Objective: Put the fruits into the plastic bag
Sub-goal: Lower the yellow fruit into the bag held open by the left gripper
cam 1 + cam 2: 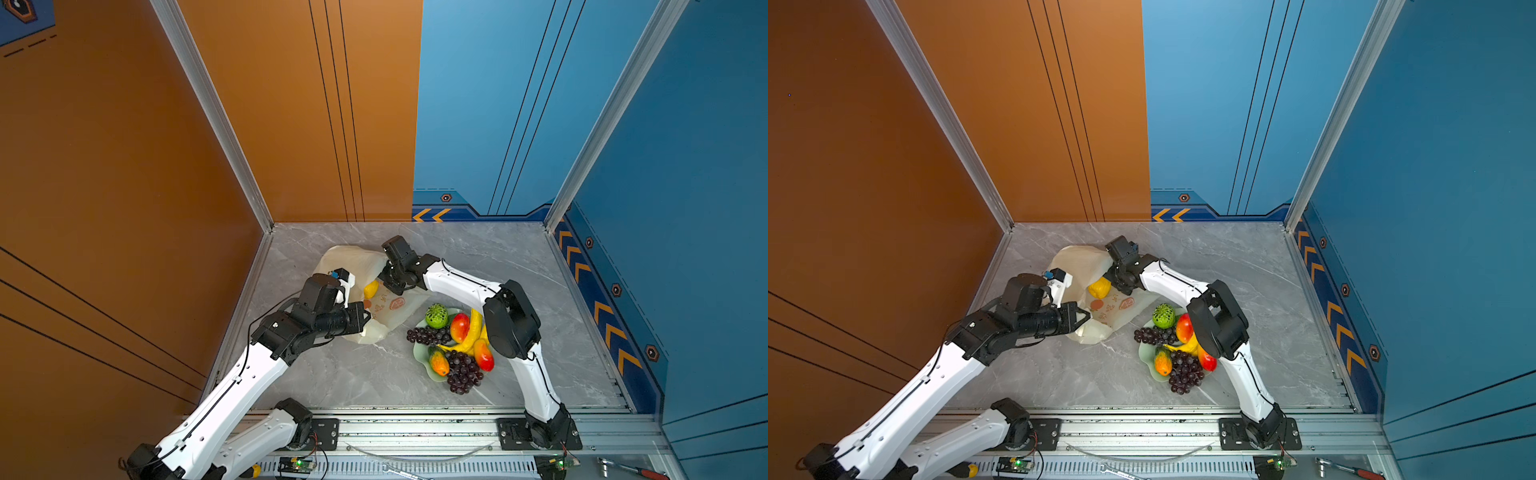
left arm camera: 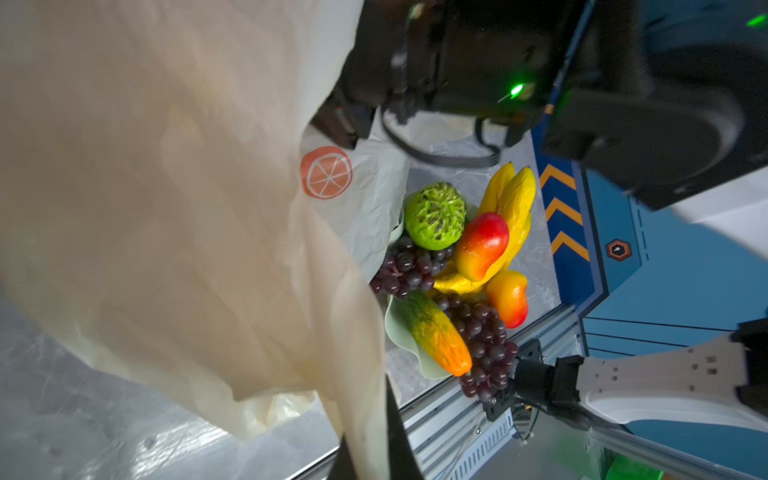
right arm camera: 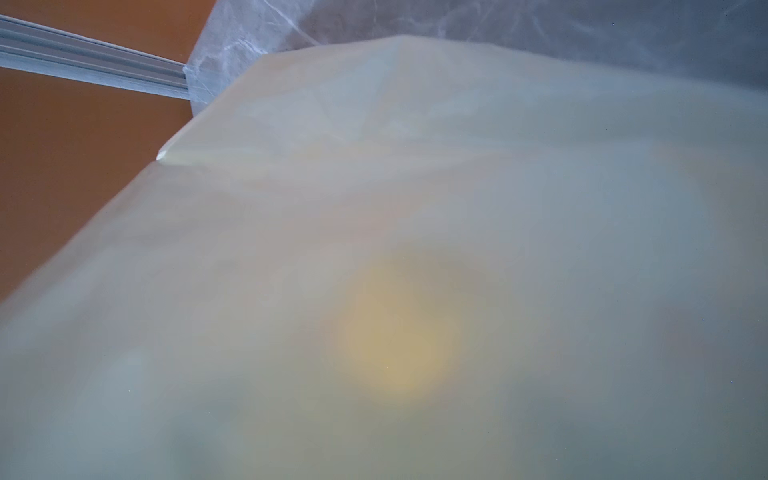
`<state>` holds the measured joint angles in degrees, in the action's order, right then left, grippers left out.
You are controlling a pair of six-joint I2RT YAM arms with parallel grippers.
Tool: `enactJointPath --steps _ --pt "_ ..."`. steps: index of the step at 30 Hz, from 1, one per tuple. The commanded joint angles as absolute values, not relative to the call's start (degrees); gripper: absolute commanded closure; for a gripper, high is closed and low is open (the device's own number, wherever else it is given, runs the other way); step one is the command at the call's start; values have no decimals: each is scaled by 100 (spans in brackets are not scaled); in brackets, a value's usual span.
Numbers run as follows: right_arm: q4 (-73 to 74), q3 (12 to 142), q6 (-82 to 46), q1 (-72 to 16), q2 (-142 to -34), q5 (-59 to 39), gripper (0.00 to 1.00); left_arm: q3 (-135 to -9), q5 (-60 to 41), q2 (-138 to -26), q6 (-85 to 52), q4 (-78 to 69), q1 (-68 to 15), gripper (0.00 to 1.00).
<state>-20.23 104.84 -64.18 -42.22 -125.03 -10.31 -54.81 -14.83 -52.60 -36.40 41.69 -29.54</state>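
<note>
Beside the dish, left gripper clamps crinkly cream bag; right gripper state unclear.

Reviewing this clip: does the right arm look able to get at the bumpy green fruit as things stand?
Likely yes. The bumpy green fruit lies uncovered on the dish, on the side nearest the plastic bag, where the right gripper is; nothing stands between them.

White arm shells, blk joints, blk cables
</note>
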Motion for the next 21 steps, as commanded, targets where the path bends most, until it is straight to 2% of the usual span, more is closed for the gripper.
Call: enactJointPath --steps 1,12,21 --pt "-2531 10520 -6046 -4166 -12105 -784 0 -5276 -1461 -5075 -3496 4566 -2892 100" --pt "-3153 10517 -5617 -4083 -11688 -746 0 -5213 -1479 -5018 -3551 4556 -2889 100" --pt "-4546 11188 -5106 -4078 -12062 -1209 0 -5429 -1513 -5185 -3734 4240 -2893 100"
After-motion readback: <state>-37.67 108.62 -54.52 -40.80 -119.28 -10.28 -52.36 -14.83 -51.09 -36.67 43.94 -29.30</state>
